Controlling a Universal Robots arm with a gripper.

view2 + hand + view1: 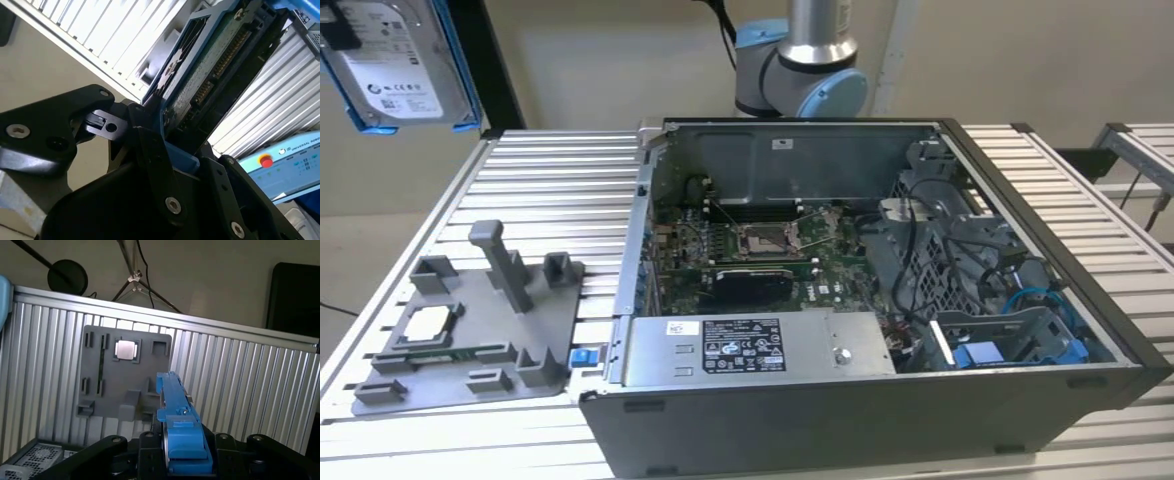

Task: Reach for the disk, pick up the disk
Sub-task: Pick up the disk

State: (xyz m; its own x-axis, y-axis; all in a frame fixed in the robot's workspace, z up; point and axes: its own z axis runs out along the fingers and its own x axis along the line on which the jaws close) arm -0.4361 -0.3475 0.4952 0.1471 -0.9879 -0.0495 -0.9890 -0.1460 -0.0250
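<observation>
The disk [400, 65], a silver-grey drive with a white label and blue side rails, hangs high above the table's far corner on the exterior view's left. In the first wrist view the disk [176, 405] is edge-on, its blue rail running out from between the black fingers of my gripper [182, 450]. The second wrist view shows its green circuit-board underside [215, 65], with my gripper [182, 155] shut on its near end. The disk touches nothing but the fingers.
An open computer case [1067, 300] fills the table's middle and right, with a grey labelled power-supply box [747, 345] at its front. A grey fixture plate [467, 320] carrying a small square chip [427, 322] lies on the slatted table [547, 200], below the disk.
</observation>
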